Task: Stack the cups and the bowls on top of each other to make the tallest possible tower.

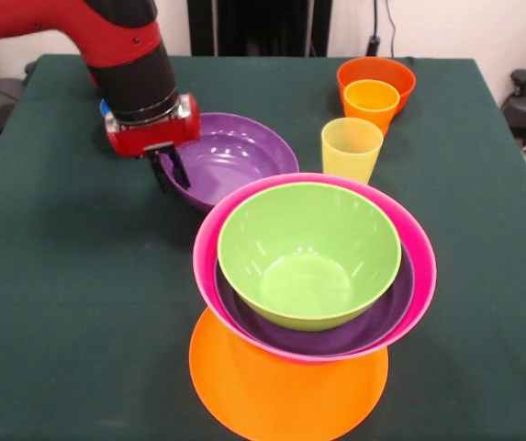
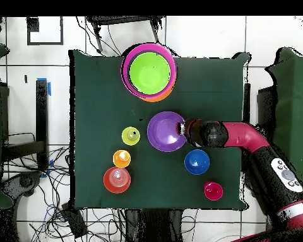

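The tower [image 1: 310, 276] stands at the near middle: a large orange plate [image 1: 281, 395] as base, then a pink bowl [image 1: 417, 248], a purple bowl [image 1: 373, 322] and a lime green bowl [image 1: 308, 253] nested on top; it also shows in the overhead view [image 2: 149, 71]. A second purple bowl [image 1: 235, 154] [image 2: 165, 131] sits behind it. My gripper [image 1: 171, 173] [image 2: 181, 129] straddles this bowl's left rim, one finger inside and one outside, closed on it. The translucent yellow cup [image 1: 352, 147], the orange-yellow cup [image 1: 371, 104] and the red-orange bowl [image 1: 377, 72] stand behind the tower, a little to the right.
In the overhead view a small blue bowl [image 2: 196, 161] and a red cup [image 2: 212, 190] stand near the arm [image 2: 242, 135], on the robot's side of the green table [image 2: 97, 94]. The arm hides both in the front view.
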Robot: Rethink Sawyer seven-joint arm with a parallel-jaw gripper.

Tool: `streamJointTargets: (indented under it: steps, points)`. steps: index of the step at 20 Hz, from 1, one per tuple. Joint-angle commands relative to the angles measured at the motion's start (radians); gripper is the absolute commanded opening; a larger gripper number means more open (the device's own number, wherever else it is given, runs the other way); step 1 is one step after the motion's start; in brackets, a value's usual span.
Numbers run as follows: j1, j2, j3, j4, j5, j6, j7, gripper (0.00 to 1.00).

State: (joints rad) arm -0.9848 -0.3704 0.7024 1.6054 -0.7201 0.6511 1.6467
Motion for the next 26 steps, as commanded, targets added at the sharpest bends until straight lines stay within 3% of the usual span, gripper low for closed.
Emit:
streamJointTargets:
  steps: [1,5,12,18,26]
  points:
    - [0.058,-0.141,0.016,0.114,0.018,0.077,-0.085,0.0]
    - [0.088,-0.198,0.014,0.144,0.077,0.116,-0.043,0.0]
    - [0.168,-0.256,-0.007,0.124,0.177,0.219,-0.002,0.0]
    - [0.22,-0.351,-0.016,0.107,0.262,0.324,0.024,0.0]
    - [0.261,-0.374,-0.032,0.023,0.332,0.413,0.025,0.0]
